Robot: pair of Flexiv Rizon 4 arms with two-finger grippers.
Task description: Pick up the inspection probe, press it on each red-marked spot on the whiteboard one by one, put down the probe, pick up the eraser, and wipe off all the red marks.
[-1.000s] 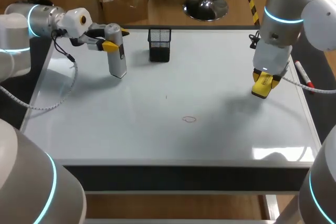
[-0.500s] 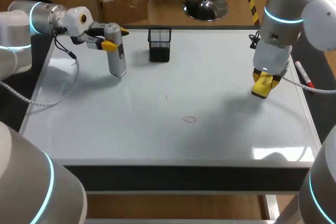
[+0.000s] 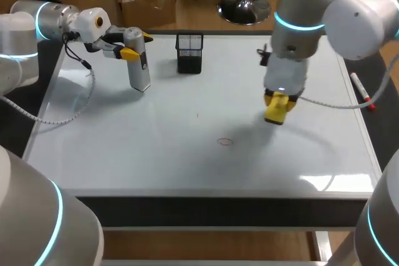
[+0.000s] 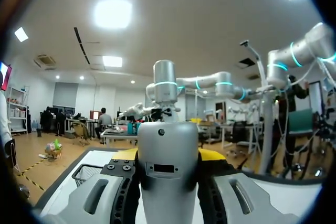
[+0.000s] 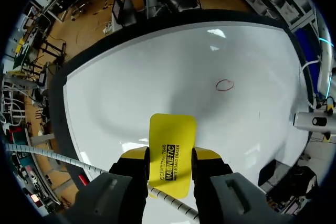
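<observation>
The left gripper point(image 3: 135, 47) is clamped on the grey probe point(image 3: 139, 71) (it stands upright). The right gripper point(image 5: 169, 157) squeezes the yellow eraser point(image 5: 172, 132) near the red mark point(image 5: 224, 85).

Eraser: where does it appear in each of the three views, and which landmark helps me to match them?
Head view: the eraser is in the right pincer, over the whiteboard, right of its middle.
Left wrist view: not in it.
Right wrist view: the eraser is between the pincer's fingers.
Landmark: the red circle, near it in both.
</observation>
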